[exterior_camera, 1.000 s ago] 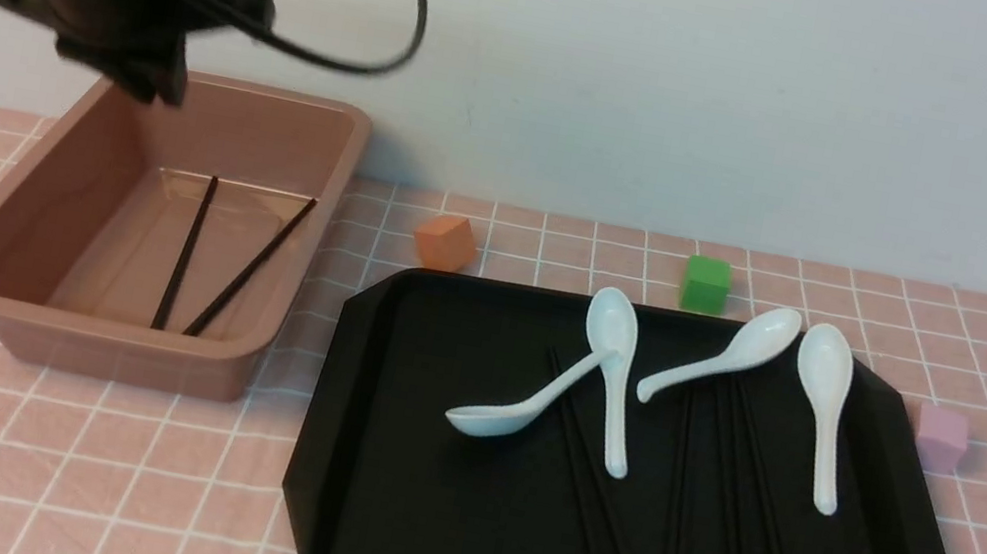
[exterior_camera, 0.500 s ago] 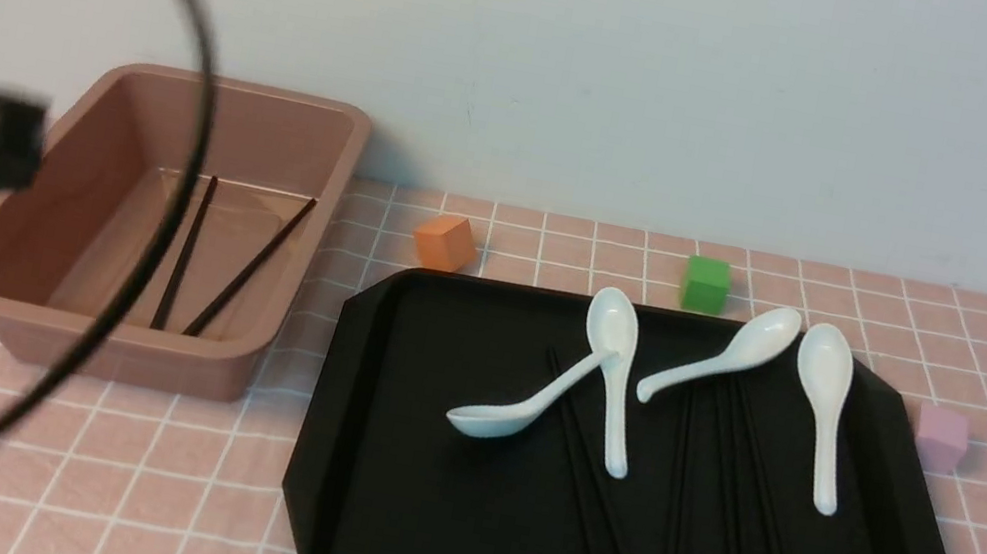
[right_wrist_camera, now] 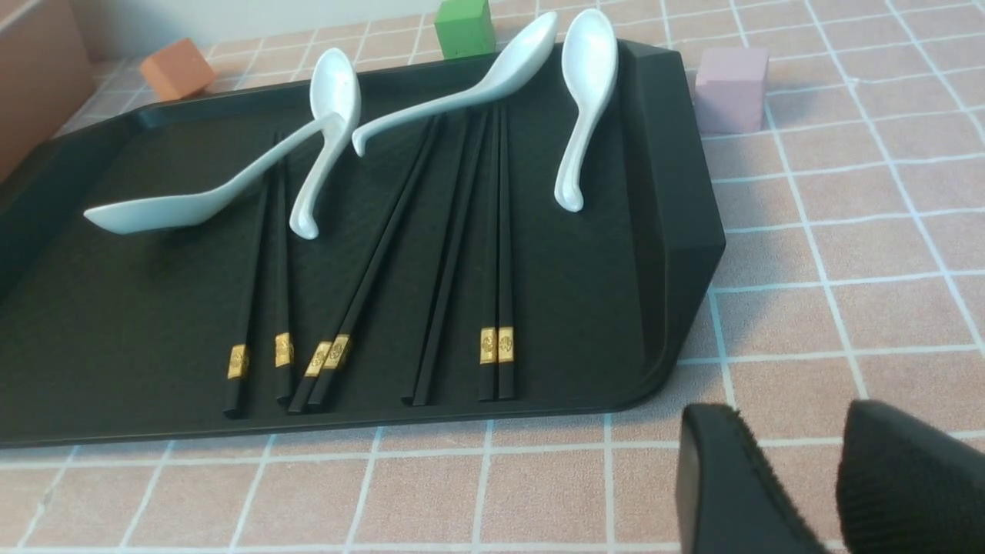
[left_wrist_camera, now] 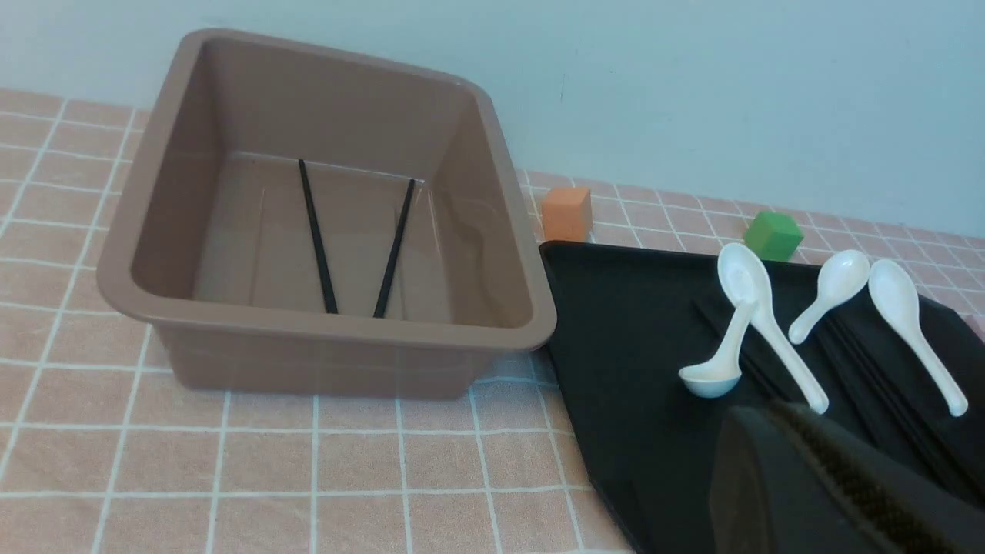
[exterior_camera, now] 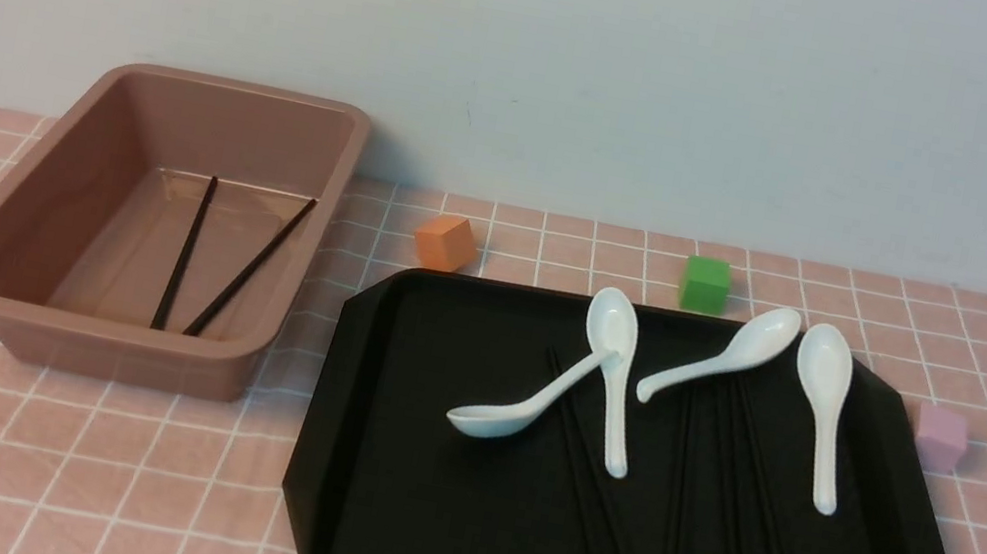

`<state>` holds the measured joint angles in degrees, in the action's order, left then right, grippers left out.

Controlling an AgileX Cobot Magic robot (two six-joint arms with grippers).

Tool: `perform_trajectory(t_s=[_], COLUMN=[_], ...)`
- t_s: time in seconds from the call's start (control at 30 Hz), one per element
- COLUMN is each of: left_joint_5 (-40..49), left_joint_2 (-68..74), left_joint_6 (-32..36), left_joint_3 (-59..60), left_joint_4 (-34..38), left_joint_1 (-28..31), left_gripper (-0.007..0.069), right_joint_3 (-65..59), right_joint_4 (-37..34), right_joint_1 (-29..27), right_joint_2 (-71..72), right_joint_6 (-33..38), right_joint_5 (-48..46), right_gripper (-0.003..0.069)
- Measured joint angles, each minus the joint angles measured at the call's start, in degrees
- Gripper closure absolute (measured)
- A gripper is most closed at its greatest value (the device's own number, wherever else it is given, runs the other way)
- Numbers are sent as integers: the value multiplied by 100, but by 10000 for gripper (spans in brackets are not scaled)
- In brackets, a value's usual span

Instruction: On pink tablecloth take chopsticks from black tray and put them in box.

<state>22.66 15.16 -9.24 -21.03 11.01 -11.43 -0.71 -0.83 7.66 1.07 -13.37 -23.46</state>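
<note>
Partly done: one pair of chopsticks (exterior_camera: 183, 253), two sticks, already lies splayed on the floor of the box (exterior_camera: 89, 326), which sits left of the black tray (exterior_camera: 412, 506) on the pink tablecloth (exterior_camera: 113, 474); the rest of the chopsticks (exterior_camera: 678, 533) are on the tray, gold bands toward the robot, tips running under the spoons. Tray count: six sticks show gold bands, plus one dark strip between them that looks like two more with no bands showing, hard to split from here, so probably eight sticks, four pairs, left to move. White spoons (exterior_camera: 822, 426): four, all on the tray, two of them crossing; they are no part of the job. Cubes on the tabletop: three, orange (exterior_camera: 445, 241), green (exterior_camera: 706, 284), pink (exterior_camera: 940, 437), all off the tray. Left gripper (left_wrist_camera: 769, 438) is low at the near left corner, jaws together on nothing; right gripper (right_wrist_camera: 808, 438) hangs just off the tray's near right corner, empty, a thin wedge of cloth showing between its jaws; it is part open. Next grab needs a pair clear of the spoon handles.
</note>
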Motion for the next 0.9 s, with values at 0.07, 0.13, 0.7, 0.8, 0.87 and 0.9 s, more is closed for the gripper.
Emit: perform_trajectory(t_s=[0.07, 0.13, 0.7, 0.8, 0.87, 0.9], left_joint_5=[-1, 28, 191, 178, 116, 57], left_joint_2=[-89, -96, -106, -106, -180, -248], left_joint_6=[0, 0, -19, -83, -90, -90], left_joint_3=[107, 119, 119, 119, 146, 171], left_joint_4=[9, 9, -149, -199, -365, -423], left_joint_1=[0, 0, 0, 0, 0, 0], left_gripper=[638, 638, 638, 638, 638, 638], right_joint_3=[0, 0, 0, 0, 0, 0], right_joint_4=[0, 0, 0, 0, 0, 0], right_joint_1=[0, 0, 0, 0, 0, 0], right_joint_2=[0, 0, 0, 0, 0, 0], right_joint_6=[0, 0, 0, 0, 0, 0], right_joint_5=[0, 0, 0, 0, 0, 0], right_gripper=[419, 419, 419, 419, 419, 419])
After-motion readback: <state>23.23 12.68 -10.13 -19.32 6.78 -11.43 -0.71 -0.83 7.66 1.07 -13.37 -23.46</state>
